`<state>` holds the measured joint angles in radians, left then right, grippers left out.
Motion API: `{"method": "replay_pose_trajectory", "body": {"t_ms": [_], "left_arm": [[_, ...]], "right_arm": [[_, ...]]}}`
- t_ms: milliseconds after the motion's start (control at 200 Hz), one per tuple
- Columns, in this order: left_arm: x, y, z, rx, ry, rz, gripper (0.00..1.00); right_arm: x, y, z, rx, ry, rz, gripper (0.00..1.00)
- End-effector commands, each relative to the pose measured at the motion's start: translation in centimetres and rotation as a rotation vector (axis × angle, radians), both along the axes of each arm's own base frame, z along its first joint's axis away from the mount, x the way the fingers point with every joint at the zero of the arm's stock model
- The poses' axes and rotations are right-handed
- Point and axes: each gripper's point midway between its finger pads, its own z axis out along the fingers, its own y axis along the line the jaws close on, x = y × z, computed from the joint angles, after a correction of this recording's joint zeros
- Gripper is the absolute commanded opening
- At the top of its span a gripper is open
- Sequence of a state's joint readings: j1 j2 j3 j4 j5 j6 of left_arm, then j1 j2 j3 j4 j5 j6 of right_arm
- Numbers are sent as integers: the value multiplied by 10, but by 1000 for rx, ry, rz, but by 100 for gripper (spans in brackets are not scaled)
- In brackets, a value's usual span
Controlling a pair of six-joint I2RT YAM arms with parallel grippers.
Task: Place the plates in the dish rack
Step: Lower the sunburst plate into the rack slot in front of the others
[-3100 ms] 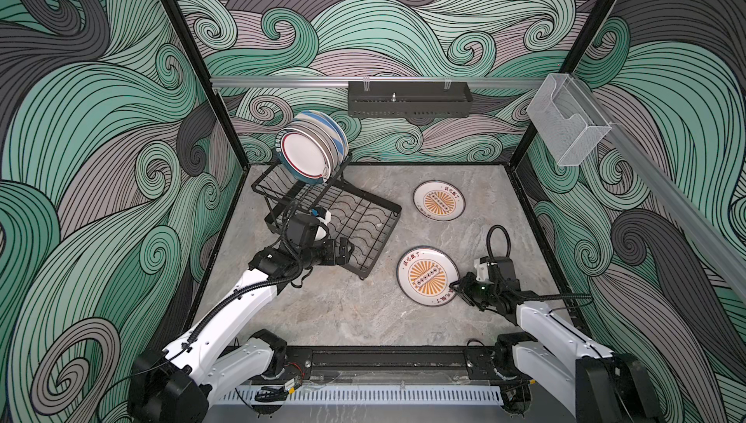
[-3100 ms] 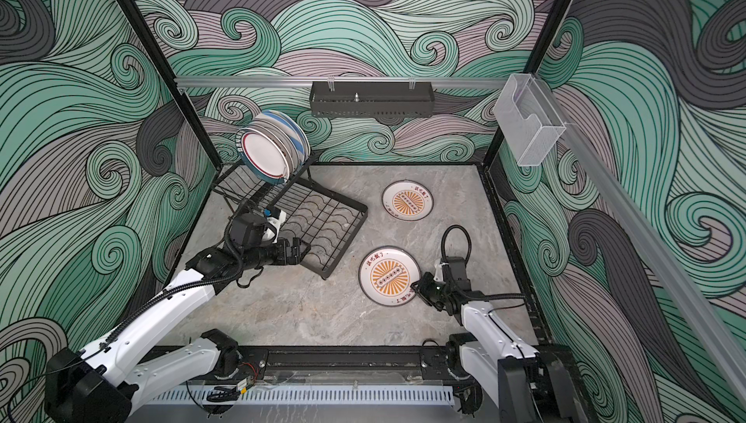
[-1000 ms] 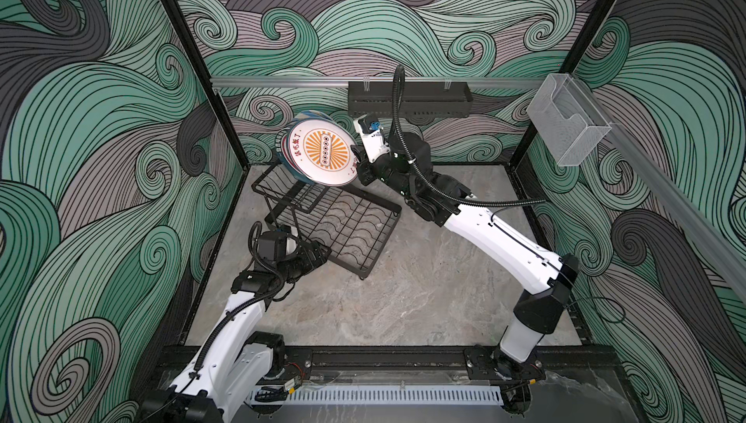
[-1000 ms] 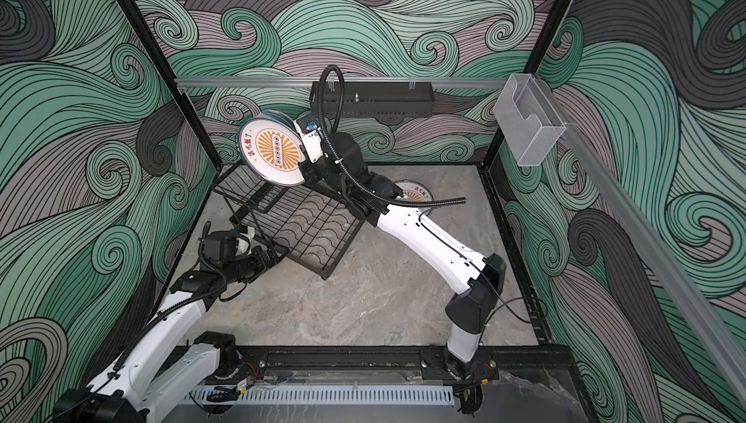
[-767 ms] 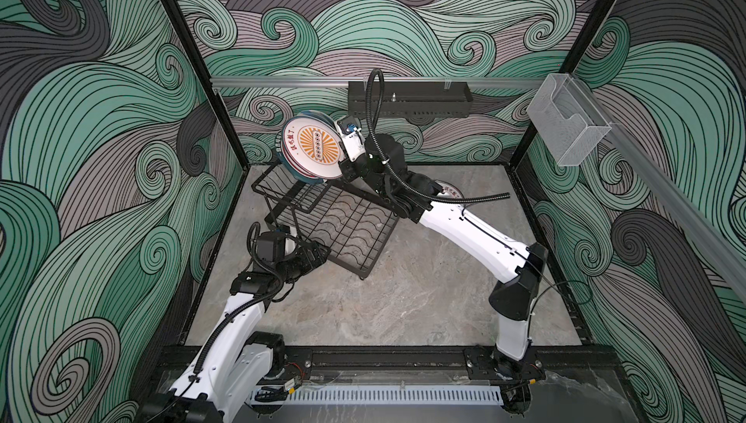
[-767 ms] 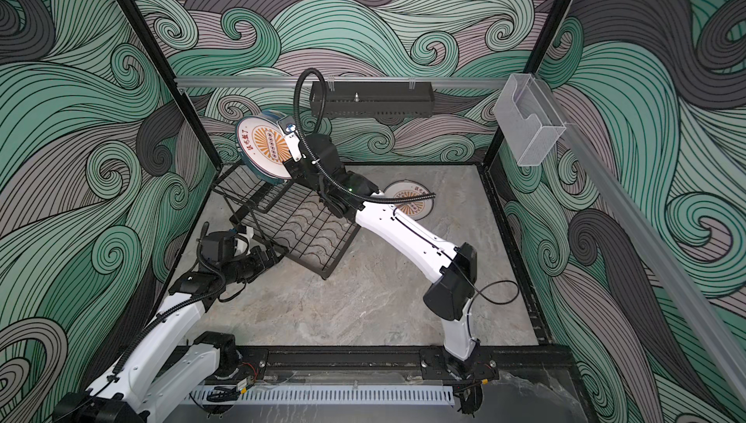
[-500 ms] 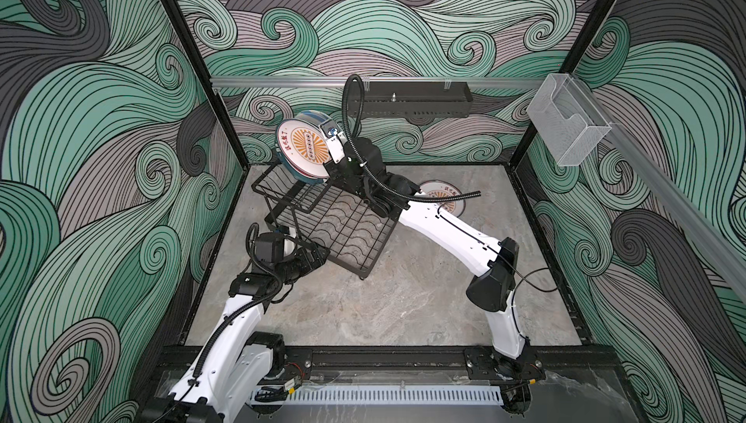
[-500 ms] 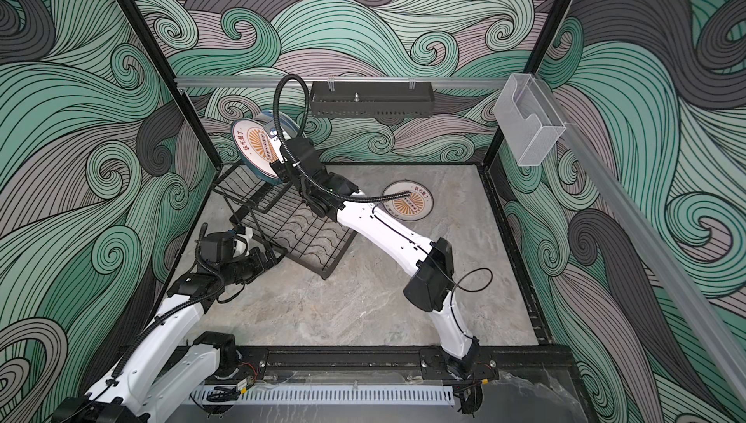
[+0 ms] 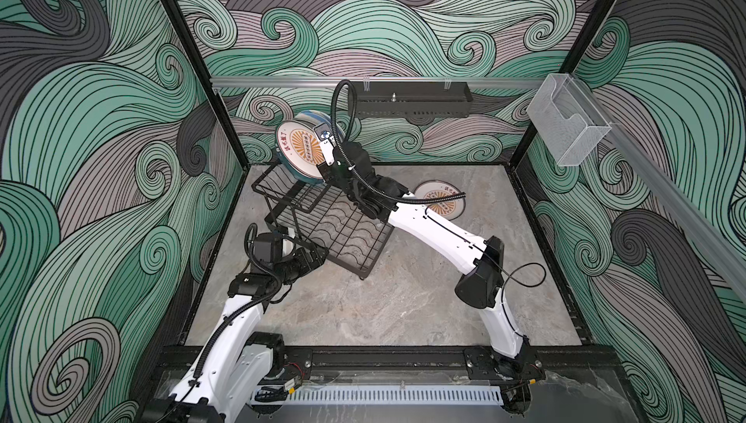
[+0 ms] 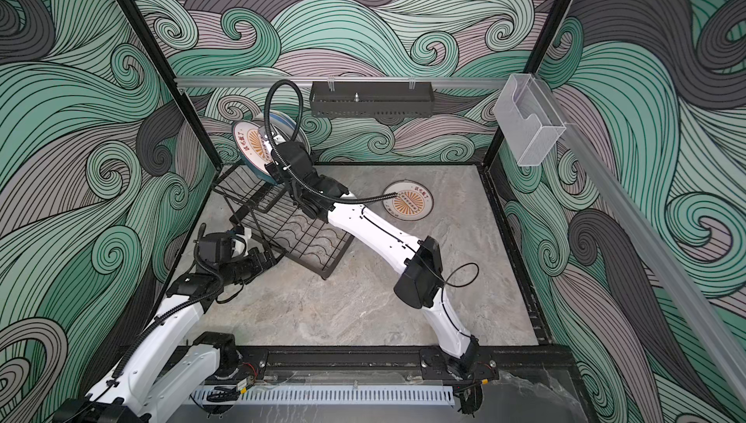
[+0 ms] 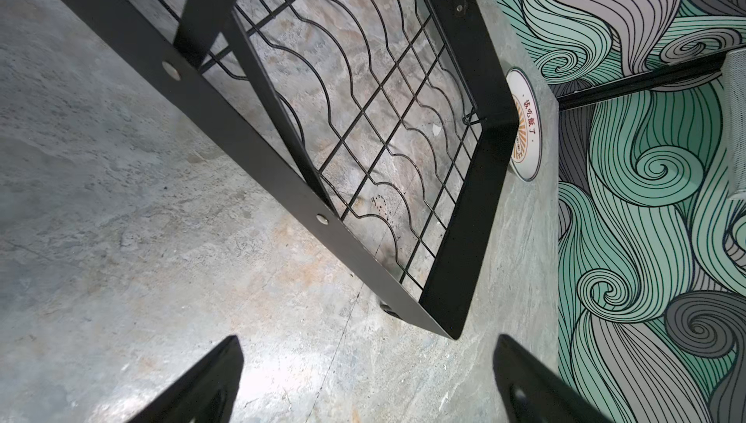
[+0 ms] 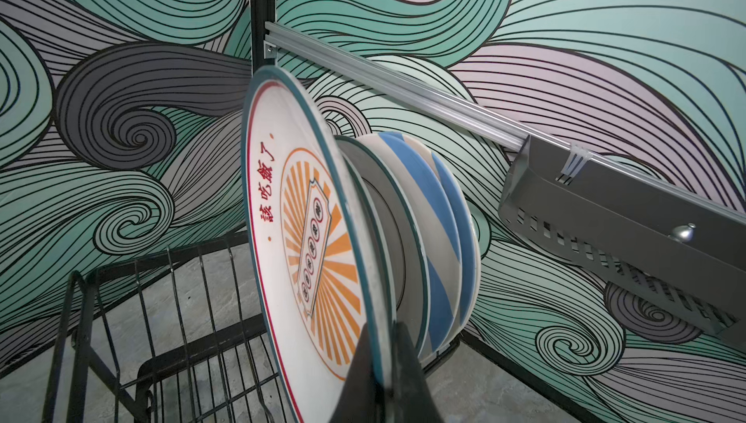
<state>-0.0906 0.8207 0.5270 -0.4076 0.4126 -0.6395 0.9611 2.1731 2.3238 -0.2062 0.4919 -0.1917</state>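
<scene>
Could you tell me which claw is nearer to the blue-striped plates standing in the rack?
Right. The right claw, shut on a sunburst plate, is just beside the blue-striped plates; the left claw is open, low by the dish rack's base frame.

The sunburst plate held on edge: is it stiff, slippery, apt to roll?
Probably stiff: the sunburst plate shows no bend though the right end effector pinches only its rim. Its glossy round edge may slip or roll unless dish rack wires catch it.
</scene>
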Motion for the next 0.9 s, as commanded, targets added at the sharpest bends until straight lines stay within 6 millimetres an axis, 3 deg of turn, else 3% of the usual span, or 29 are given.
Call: {"method": "replay_pose_trajectory", "body": {"t_ms": [0,896], "left_arm": [[-2,1,2,2,-1,-9,99],[-1,1,2,0,-3,-7,99]], "right_arm": [[2,-5,30,96,-51,-42,0],[24,17,-24,27,-1,-77,0]]}}
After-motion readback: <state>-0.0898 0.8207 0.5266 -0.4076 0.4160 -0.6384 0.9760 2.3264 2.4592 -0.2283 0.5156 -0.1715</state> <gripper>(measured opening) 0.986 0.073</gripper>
